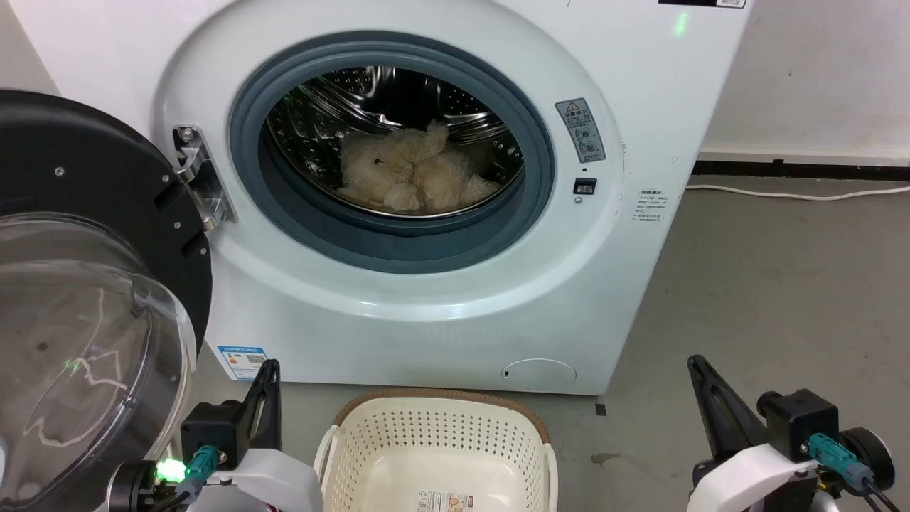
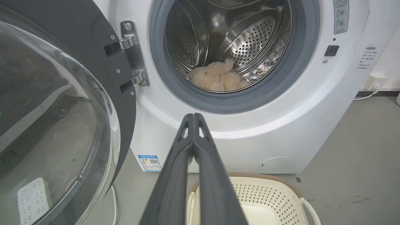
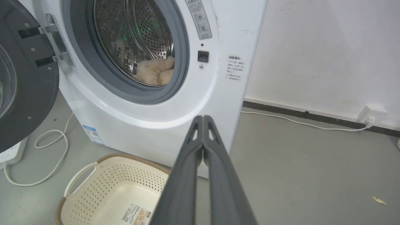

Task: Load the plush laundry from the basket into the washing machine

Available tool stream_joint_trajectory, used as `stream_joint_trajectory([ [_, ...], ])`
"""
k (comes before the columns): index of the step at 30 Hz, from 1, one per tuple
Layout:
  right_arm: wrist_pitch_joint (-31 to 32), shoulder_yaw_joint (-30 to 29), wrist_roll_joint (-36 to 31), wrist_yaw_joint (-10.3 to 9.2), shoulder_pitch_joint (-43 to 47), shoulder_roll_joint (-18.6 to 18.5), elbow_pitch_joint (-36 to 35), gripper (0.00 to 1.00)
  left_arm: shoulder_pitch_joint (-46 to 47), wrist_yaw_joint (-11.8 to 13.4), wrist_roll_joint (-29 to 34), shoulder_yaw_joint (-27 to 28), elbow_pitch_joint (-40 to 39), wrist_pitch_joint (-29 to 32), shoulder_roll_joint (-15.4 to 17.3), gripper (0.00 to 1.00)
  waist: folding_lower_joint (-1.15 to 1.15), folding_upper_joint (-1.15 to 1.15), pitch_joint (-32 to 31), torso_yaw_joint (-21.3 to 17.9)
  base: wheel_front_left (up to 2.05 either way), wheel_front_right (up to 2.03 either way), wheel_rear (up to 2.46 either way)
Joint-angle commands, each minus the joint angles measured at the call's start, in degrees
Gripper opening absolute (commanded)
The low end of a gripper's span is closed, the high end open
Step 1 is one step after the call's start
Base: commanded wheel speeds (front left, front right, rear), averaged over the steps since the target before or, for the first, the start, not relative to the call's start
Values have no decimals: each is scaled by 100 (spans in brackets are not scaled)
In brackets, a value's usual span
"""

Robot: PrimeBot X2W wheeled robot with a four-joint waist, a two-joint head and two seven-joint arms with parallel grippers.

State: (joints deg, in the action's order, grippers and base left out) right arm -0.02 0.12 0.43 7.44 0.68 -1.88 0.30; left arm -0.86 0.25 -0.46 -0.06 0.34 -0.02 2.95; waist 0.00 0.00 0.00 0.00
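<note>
Seeing plush laundry inside washing machine, well apart from my left end effector and right end effector, both pinched together, empty, flanking basket.

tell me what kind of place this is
Likely a laundry corner, perhaps in a utility room or lab: a front-loading washer stands open on a bare grey floor, a basket sits before it, and a cable runs to a wall socket.

Cream plush laundry lies curled inside the open washing machine, ahead of left claw and right claw; empty basket sits between them.
</note>
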Motion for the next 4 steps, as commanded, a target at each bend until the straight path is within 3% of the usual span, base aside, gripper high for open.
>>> stream_joint_trajectory([
  [1, 2, -12, -43, 5, -68, -13, -30, 0, 86, -25, 46, 6, -34, 2, -7, 0, 0, 0, 0, 0, 0, 0, 0],
  [4, 2, -12, -43, 5, -68, -13, -30, 0, 86, -25, 46, 6, -34, 2, -7, 0, 0, 0, 0, 0, 0, 0, 0],
])
